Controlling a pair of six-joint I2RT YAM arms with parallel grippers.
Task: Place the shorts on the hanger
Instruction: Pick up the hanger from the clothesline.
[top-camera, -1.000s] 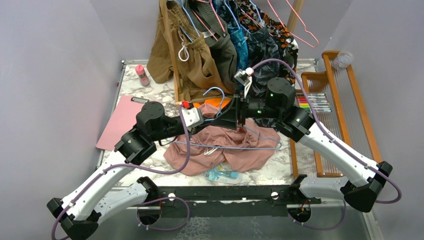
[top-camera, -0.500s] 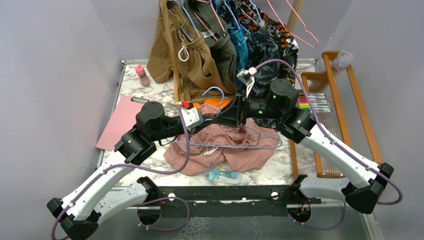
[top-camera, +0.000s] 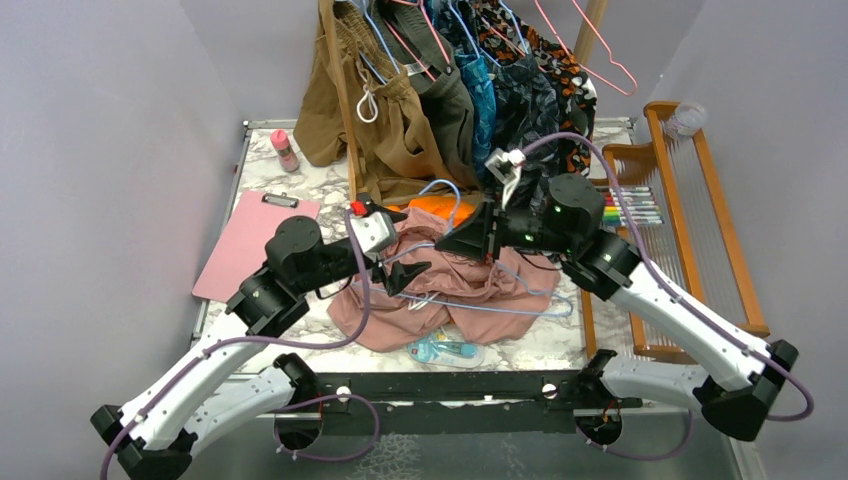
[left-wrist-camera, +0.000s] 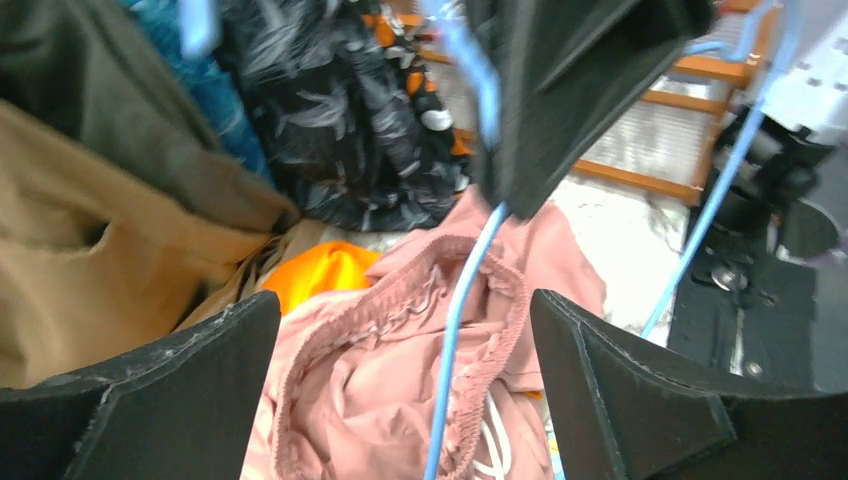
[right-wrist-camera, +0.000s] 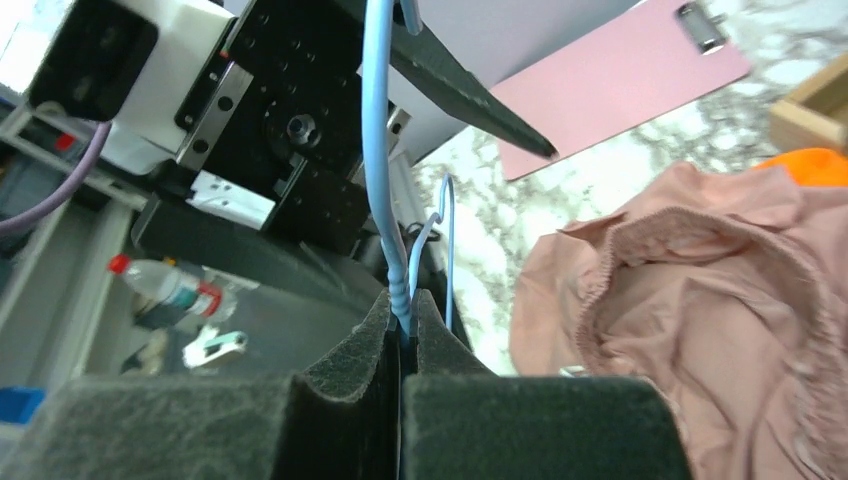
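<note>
The dusty pink shorts (top-camera: 440, 295) lie crumpled on the marble table (top-camera: 320, 185), waistband open toward the arms. The light blue hanger (top-camera: 505, 306) is held above them, its hook (top-camera: 440, 188) raised behind. My right gripper (top-camera: 447, 243) is shut on the hanger wire (right-wrist-camera: 378, 150), which is pinched between its pads (right-wrist-camera: 400, 318). My left gripper (top-camera: 406, 274) is open just left of it with nothing held. Between its wide fingers (left-wrist-camera: 140, 400) the hanger wire (left-wrist-camera: 452, 350) crosses above the gathered waistband of the shorts (left-wrist-camera: 360, 400).
Behind the shorts stands a rack of hung clothes (top-camera: 440, 90), with bright orange shorts (top-camera: 440, 207) at its foot. A pink clipboard (top-camera: 245, 245) lies on the left and a pink bottle (top-camera: 286, 150) at the back left. A wooden frame (top-camera: 690, 220) and markers (top-camera: 630, 205) are on the right. A teal packet (top-camera: 445, 350) lies in front.
The left gripper opened and let go of the hanger. The right gripper shut on the hanger wire, and the hanger shifted slightly to the right.
</note>
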